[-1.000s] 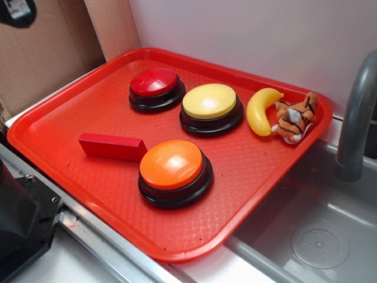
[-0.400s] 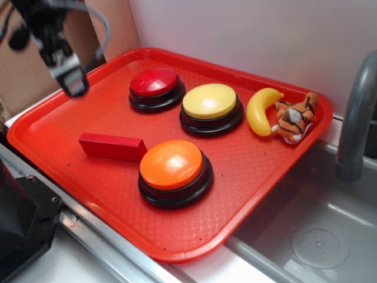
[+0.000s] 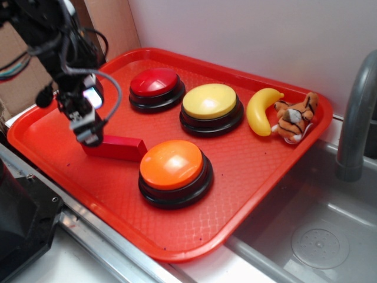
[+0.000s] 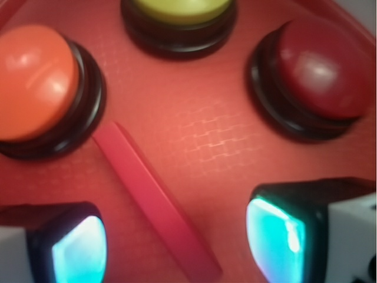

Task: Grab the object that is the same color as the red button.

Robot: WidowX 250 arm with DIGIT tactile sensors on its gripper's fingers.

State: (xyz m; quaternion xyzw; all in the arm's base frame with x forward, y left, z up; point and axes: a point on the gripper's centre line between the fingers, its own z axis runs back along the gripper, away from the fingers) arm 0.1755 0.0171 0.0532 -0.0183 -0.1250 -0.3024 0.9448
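Red on red, the block (image 4: pixel 156 203) lies flat on the tray (image 3: pixel 247 171), running diagonally between the spread fingers (image 4: pixel 277 233) of the tool (image 3: pixel 88 137), which hovers released above its left end, gripping nothing. Just beyond sits the orange button (image 3: pixel 172 165); farther back stand the red button (image 3: pixel 154 82) and yellow button (image 3: pixel 210 101).
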